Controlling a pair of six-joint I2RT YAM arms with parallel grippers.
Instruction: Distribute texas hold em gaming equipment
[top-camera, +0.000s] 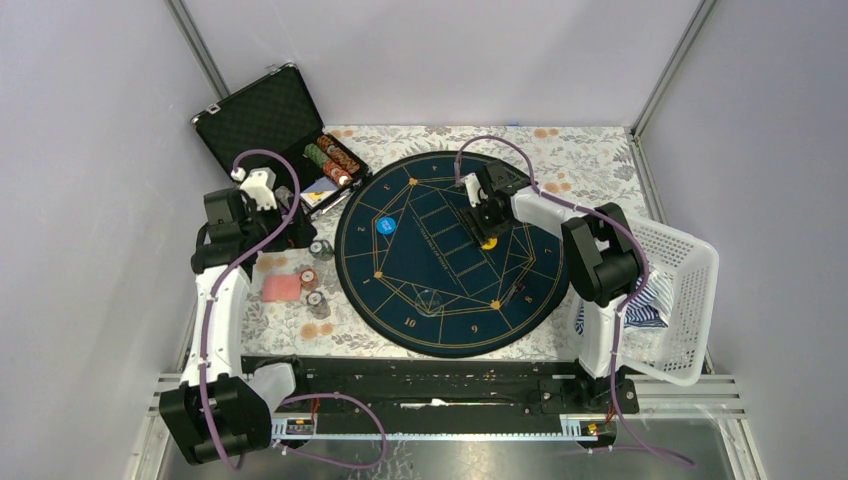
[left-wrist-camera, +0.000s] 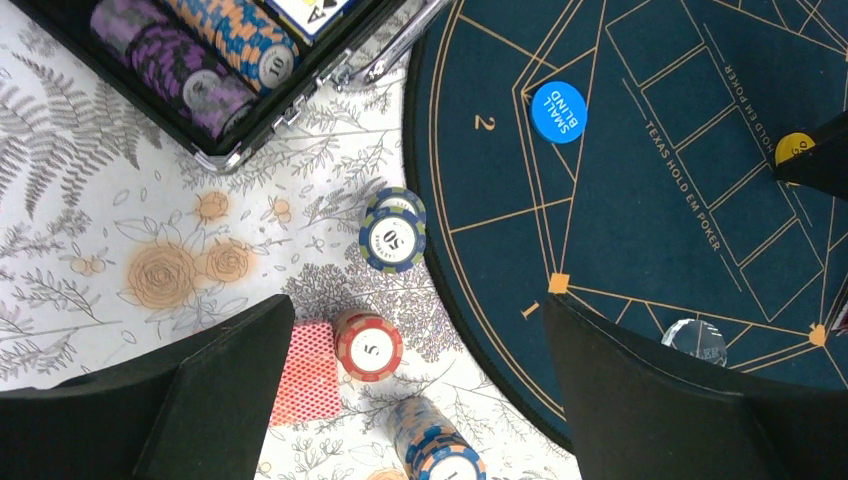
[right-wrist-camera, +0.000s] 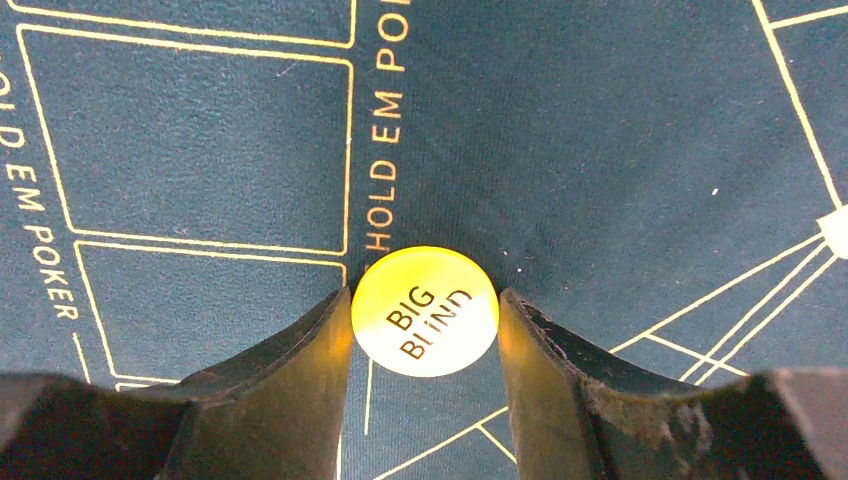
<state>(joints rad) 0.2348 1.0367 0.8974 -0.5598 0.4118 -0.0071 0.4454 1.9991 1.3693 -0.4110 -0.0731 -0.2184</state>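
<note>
My right gripper (right-wrist-camera: 425, 318) is closed on the yellow "BIG BLIND" button disc (right-wrist-camera: 424, 300), with a finger touching each side, low over the round dark poker mat (top-camera: 450, 250); in the top view the gripper (top-camera: 487, 232) is near the mat's centre. My left gripper (left-wrist-camera: 420, 400) is open and empty above the floral table, left of the mat. Below it are a red "1" chip stack (left-wrist-camera: 368, 345), a "50" stack (left-wrist-camera: 393, 238), a blue-orange stack (left-wrist-camera: 440, 450) and red-backed cards (left-wrist-camera: 305, 375). A blue "SMALL BLIND" disc (left-wrist-camera: 559, 111) and a clear disc (left-wrist-camera: 694, 340) lie on the mat.
An open black case (top-camera: 275, 125) at the back left holds rows of chips (left-wrist-camera: 190, 70) and a card. A white basket (top-camera: 690, 300) with a blue-white striped cloth (top-camera: 645, 308) stands at the right edge. The arms' rail runs along the near edge.
</note>
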